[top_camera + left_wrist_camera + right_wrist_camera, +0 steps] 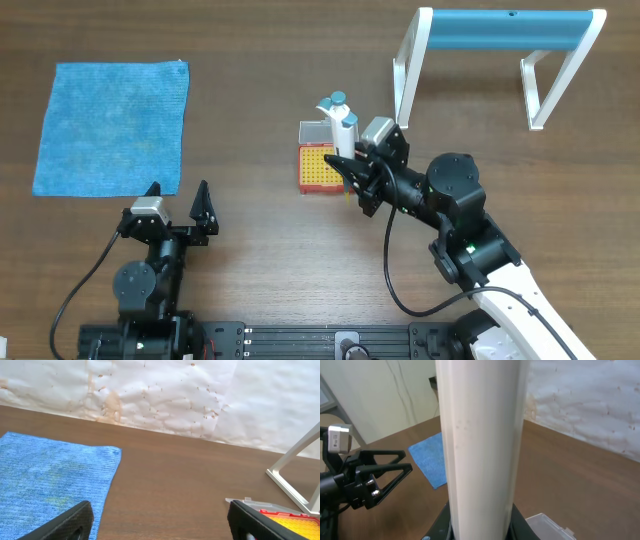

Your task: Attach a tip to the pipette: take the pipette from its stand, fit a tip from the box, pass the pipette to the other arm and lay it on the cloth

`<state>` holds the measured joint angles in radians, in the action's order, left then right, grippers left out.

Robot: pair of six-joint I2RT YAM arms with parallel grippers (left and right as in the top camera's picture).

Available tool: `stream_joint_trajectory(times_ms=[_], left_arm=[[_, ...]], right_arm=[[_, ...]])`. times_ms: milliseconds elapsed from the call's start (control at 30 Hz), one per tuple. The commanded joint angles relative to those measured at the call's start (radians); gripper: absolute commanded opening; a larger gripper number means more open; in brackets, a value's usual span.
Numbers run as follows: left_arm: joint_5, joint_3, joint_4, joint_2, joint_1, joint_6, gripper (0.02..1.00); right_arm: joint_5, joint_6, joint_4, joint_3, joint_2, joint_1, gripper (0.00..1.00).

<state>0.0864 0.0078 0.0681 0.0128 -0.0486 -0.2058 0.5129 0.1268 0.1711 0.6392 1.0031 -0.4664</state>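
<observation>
fuzzy blue cloth [112, 128], smooth plastic pipette [482, 445]

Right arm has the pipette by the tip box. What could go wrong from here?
1. The pipette in the right gripper looks off-centre from the tip box; a misaligned push could miss a tip or shove the box.
2. The left gripper is open near the cloth, well away; the handover could slip on the pipette's smooth body.

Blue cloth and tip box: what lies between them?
Bare table, by the top view, between blue cloth and tip box; left gripper stands nearer its base.
</observation>
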Motion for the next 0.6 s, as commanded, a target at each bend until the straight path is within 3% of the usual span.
stream_joint_trajectory(times_ms=[33,167,200,267,333,400,433,467,533,600], left_arm=[[-0.004,-0.002,0.007,-0.006,0.003,0.005,0.869],[-0.024,-0.002,0.007,-0.006,0.003,0.005,0.866],[0.015,-0.002,0.003,-0.006,0.003,-0.032,0.869],[0.269,-0.002,-0.025,-0.006,0.004,-0.306,0.866],[0.415,-0.002,-0.050,-0.006,0.004,-0.648,0.869],[0.590,-0.002,-0.044,-0.006,0.003,-1.098,0.866],[0.579,-0.002,-0.042,-0.006,0.003,-1.126,0.866],[0.541,-0.002,-0.049,-0.006,0.003,-1.133,0.998],[0.389,-0.002,-0.096,-0.006,0.003,-1.279,0.998],[0.331,-0.002,-0.209,-0.004,0.003,-1.279,0.998]], right_arm=[[0.012,0.111,0.010,0.015,0.024,0.003,0.080],[0.012,0.273,0.071,0.015,0.024,0.003,0.080],[0.012,0.284,0.072,0.015,0.024,0.003,0.082],[0.012,0.283,0.069,0.015,0.024,0.003,0.082],[0.012,0.283,0.069,0.015,0.024,0.003,0.080],[0.011,0.270,0.069,0.015,0.024,0.003,0.077],[0.012,0.256,0.069,0.015,0.024,0.003,0.080],[0.011,0.257,0.069,0.015,0.024,0.003,0.080],[0.002,0.274,0.069,0.015,0.029,0.003,0.080],[0.004,0.329,0.047,0.015,0.031,0.003,0.082]])
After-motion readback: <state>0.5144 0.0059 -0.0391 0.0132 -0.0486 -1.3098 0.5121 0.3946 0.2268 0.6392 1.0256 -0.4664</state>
